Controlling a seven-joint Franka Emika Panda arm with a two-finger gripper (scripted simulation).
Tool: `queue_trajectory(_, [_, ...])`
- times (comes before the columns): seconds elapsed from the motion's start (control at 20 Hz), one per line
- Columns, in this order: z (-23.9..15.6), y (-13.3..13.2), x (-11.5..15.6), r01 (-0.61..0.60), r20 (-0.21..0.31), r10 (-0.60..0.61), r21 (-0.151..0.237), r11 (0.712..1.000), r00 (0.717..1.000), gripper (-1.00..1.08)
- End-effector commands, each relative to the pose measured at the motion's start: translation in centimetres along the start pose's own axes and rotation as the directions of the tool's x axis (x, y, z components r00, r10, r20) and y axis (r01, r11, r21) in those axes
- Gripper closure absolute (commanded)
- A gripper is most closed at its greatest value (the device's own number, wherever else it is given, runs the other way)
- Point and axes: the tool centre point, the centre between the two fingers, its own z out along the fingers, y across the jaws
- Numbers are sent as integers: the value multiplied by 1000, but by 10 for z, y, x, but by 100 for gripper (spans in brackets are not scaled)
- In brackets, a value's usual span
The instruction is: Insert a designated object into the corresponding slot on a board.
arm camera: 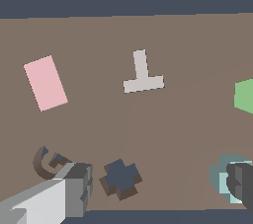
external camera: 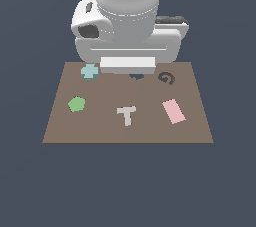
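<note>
The brown board (external camera: 100,131) lies flat under the arm. The designated object, a pale teal block (external camera: 90,71) with a rounded cross outline, rests near the board's far edge on the exterior view's left. The slot (arm camera: 121,178) is a dark blue cross-shaped cut-out; in the exterior view the slot (external camera: 136,76) is half hidden by the hand. My gripper (arm camera: 160,182) hangs open over the slot and holds nothing. One finger (arm camera: 74,191) is near the spiral mark. The other finger (arm camera: 242,183) overlaps the teal block (arm camera: 222,176) in the wrist view.
Also on the board are a green pentagon (external camera: 76,104), a grey T-shaped piece (external camera: 127,115), a pink rectangle (external camera: 173,111) and a dark spiral mark (external camera: 166,78). The arm's white body (external camera: 127,16) looms over the board's far edge.
</note>
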Motion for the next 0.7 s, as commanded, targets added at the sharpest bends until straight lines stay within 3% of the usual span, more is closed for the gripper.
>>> queue_trajectory(0.0, [0, 0, 0, 0, 0, 0, 0, 1000, 1000, -92])
queue_trajectory(0.35, [8, 11, -7, 4, -3, -4, -1, 1000, 1000, -92])
queue_trajectory(0.65, [29, 41, -25, 13, -12, -13, -4, 1000, 1000, -92])
